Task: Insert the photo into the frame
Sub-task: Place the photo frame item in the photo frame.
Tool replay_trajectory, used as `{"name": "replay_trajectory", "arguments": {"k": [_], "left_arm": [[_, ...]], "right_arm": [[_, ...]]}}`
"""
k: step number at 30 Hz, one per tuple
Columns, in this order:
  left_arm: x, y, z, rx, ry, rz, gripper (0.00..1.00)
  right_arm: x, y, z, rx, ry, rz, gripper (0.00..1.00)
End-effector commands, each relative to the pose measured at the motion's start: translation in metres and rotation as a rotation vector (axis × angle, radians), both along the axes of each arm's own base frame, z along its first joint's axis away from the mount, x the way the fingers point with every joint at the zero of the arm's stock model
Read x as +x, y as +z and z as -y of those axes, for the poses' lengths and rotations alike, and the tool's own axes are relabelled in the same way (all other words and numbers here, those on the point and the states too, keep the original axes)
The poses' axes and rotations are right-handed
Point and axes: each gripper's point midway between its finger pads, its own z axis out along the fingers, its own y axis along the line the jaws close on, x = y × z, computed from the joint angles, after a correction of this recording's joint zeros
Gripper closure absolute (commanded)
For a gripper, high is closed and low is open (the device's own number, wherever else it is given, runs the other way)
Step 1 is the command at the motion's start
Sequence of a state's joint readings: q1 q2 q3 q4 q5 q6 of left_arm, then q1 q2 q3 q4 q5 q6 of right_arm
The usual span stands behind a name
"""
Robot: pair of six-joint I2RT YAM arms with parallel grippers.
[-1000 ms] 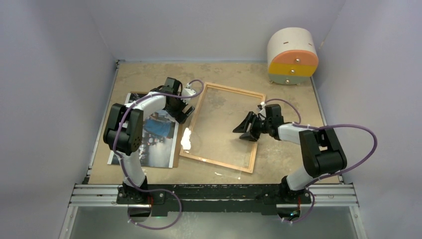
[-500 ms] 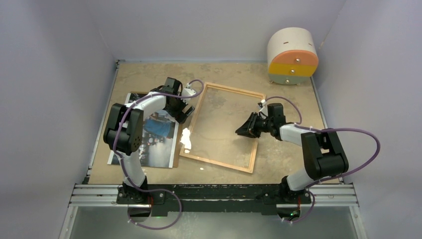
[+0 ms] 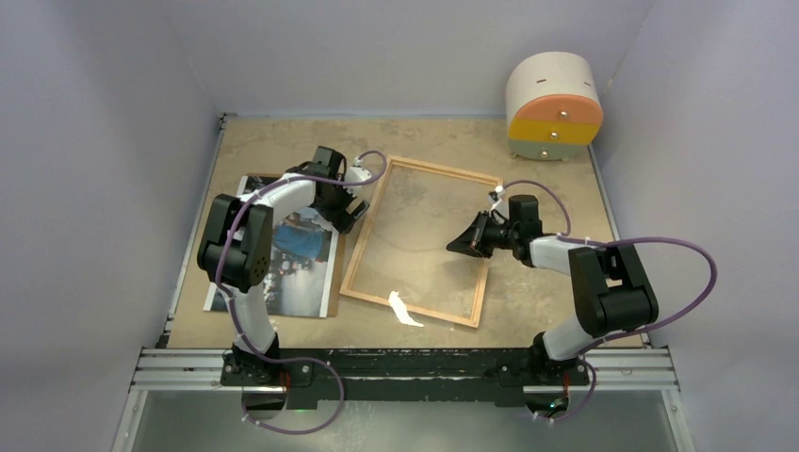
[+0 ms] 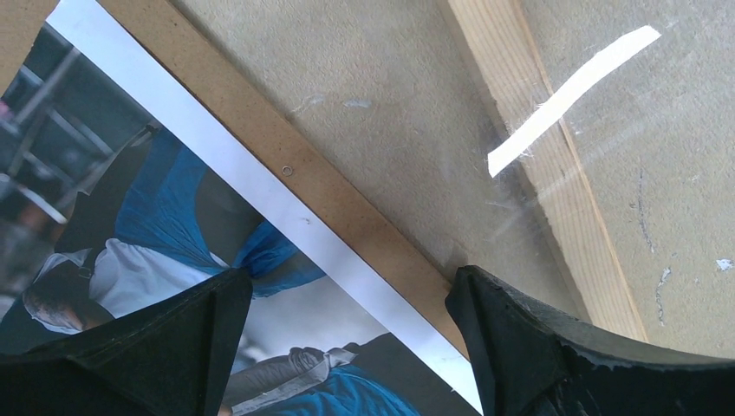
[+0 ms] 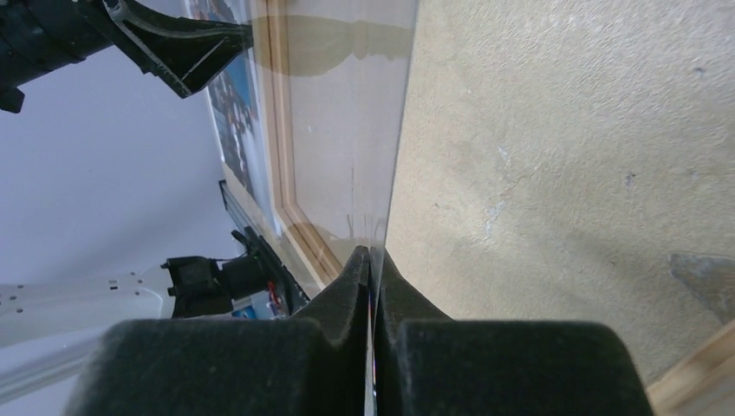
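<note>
The photo (image 3: 292, 259) lies face up at the left of the fibreboard tabletop (image 3: 283, 141), on the brown backing panel (image 4: 347, 217), whose bare edge shows as a strip beside the print's white border. The print shows figures in blue and dark clothing (image 4: 130, 217); no lettering on it can be read. The left gripper (image 3: 347, 209) hangs over the photo's right edge with its jaws spread wide and nothing between them; in the left wrist view one finger is over the print and the other over the table just beside the backing panel. The frame (image 3: 443, 169) lies flat mid-table, just right of the photo, its light wood moulding (image 4: 582, 251) near the panel's edge. The right gripper (image 3: 457, 247) reaches in over the frame's right side, its fingers pressed together on the thin edge of the clear pane (image 5: 347, 130), which is tilted up off the table on that side. A round white drum with orange, yellow and pale green fronts (image 3: 554, 104) stands at the far right corner.
</note>
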State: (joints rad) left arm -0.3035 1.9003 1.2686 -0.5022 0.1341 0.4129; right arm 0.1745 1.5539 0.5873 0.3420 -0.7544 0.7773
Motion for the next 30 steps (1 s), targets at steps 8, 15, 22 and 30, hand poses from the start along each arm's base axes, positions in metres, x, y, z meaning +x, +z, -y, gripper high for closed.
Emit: {"name": "replay_trajectory", "arguments": {"k": [8, 15, 22, 30], "left_arm": [[0.019, 0.005, 0.007, 0.002, -0.015, 0.035, 0.07], [0.021, 0.003, 0.010, -0.008, -0.015, 0.028, 0.06], [0.021, -0.001, 0.012, -0.018, -0.015, 0.019, 0.07], [0.020, -0.001, 0.012, -0.017, -0.019, 0.018, 0.07]], "right_arm": [[0.031, 0.023, 0.030, -0.086, -0.091, 0.085, 1.00], [0.035, 0.024, 0.027, -0.060, -0.085, 0.089, 1.00], [0.040, 0.022, 0.031, -0.061, -0.106, 0.072, 1.00], [0.045, 0.020, 0.035, -0.071, -0.124, 0.066, 1.00]]}}
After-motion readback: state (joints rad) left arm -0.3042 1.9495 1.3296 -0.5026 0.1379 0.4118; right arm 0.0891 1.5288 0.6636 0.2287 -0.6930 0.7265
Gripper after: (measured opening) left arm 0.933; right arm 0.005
